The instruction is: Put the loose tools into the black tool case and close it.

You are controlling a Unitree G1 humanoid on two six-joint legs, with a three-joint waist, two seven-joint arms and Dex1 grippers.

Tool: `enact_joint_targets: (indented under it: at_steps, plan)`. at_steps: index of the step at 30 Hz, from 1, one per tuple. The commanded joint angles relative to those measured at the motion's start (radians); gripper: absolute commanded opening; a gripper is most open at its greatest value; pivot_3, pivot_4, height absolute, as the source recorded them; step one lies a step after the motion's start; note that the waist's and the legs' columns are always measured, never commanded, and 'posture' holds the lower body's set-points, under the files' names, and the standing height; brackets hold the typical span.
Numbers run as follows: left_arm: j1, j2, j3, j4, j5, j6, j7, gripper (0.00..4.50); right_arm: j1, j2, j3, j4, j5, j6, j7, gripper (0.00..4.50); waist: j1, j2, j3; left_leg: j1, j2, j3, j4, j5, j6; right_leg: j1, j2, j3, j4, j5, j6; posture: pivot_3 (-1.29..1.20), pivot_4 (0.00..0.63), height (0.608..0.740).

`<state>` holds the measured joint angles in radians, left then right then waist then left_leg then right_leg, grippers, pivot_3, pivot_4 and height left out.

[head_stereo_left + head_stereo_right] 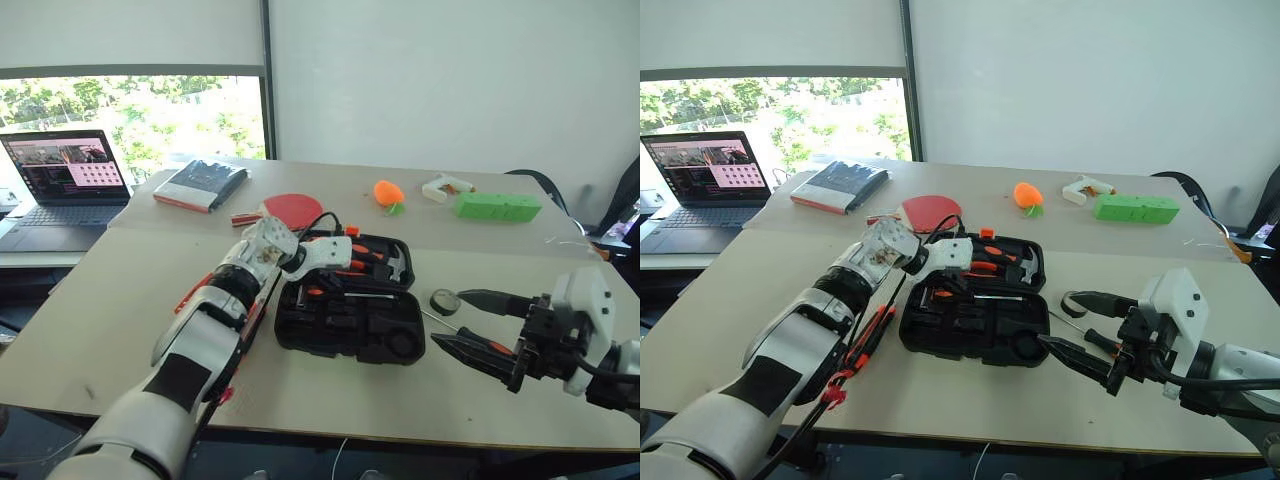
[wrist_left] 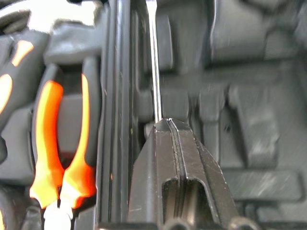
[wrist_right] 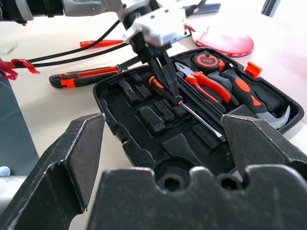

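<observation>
The case [image 1: 352, 320] lies open in the middle of the table [image 1: 120, 290], its two halves flat. The far half holds pliers [image 3: 207, 86], a tape measure [image 3: 207, 61] and a hammer [image 3: 280, 117] in their slots.

The left gripper [image 3: 165, 76] reaches down over the case's near half, its fingers [image 2: 177, 163] pressed together on a screwdriver [image 3: 189, 109] at the collar where the orange-and-black handle meets the shaft. The shaft runs on toward the case's right side, low over the moulded slots; whether it touches them I cannot quite tell.

The right gripper [image 1: 470, 325] hovers to the right of the case, above the table, with its two fingers spread wide and nothing between them. A small round roll [image 1: 445, 301] sits on the table just beyond it, close to the case's right edge.

Left of the case, partly under the left arm, a utility knife [image 3: 84, 76] lies on the table, with another slim orange tool [image 3: 98, 43] farther off.

At the far side are a red paddle [image 1: 293, 209], a book [image 1: 200, 184], a carrot toy [image 1: 388, 193] and a green block [image 1: 497, 206]. A laptop [image 1: 60, 185] stands on a separate desk to the left.
</observation>
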<state>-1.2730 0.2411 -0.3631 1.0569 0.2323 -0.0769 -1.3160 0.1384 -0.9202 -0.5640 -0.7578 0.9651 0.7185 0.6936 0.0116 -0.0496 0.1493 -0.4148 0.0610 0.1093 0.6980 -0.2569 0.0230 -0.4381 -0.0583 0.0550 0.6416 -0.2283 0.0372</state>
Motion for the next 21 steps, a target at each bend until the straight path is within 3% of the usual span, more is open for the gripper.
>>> enact_joint_targets:
  at_steps: [1,21]
  plan:
    - [-0.017,0.003,-0.014,-0.019,0.024,-0.041,0.027,0.01,-0.008,0.003,-0.029,-0.018,-0.003,-0.025,-0.006,4.5,0.0,0.0,0.0,0.0,0.0,0.0,0.0,0.0,0.0,0.0,0.0,0.0,0.0,0.0,0.0,0.0,0.15,0.736]
    - [0.014,-0.013,-0.13,0.09,0.181,-0.192,0.145,0.01,-0.005,0.018,-0.028,-0.023,0.002,-0.026,-0.027,4.5,0.001,0.0,0.0,0.001,0.0,0.0,0.0,0.0,0.0,0.001,0.0,0.0,0.0,0.0,0.0,0.0,0.15,0.736]
